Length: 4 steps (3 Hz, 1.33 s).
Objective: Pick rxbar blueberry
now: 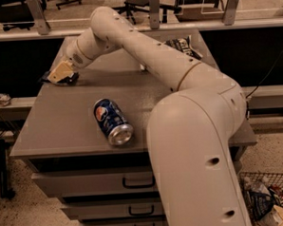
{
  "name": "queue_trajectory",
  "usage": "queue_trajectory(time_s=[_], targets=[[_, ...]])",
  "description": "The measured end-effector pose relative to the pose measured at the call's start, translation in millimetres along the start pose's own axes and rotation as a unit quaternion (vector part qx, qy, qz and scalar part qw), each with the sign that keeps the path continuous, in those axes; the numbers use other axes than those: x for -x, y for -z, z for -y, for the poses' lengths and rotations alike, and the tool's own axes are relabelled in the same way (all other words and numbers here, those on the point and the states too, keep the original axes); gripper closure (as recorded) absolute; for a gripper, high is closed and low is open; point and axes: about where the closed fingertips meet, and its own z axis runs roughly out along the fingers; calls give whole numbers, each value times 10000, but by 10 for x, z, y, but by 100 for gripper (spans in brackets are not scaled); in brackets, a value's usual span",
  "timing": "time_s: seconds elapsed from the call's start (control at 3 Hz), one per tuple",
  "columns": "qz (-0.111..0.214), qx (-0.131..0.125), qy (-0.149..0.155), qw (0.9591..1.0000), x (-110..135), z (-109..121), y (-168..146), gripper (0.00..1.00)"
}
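Off-white all over, smooth and matte: an arm [143, 48] of thick rounded tubes. Swells into a bulky near segment with two small dark holes in its side. Carries a thin tan ring at the joint beyond that, and a row of tiny dark dots along the long segment. Ends past a ribbed collar in a pale tan gripper [61, 71], low over the far left corner of the grey cabinet top [61, 124].

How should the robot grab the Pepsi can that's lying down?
The Pepsi can lies on its side, silver top toward the front. Probably best to come straight down from above and pinch across its blue middle, where the round sides are free. The gripper is off by the table's far left edge.
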Motion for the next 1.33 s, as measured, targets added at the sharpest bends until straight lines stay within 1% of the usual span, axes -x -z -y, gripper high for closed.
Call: queue_trajectory(time_s=[0.33,0.67,1.0,1.33], targets=[[-42,62,-22,10000,5,-49,-40,64],[-125,58,-37,9999,11,-105,-6,88],[-229,-23,48,9997,81,-114,101,100],[-391,-342,295,9982,269,-16,435,100]])
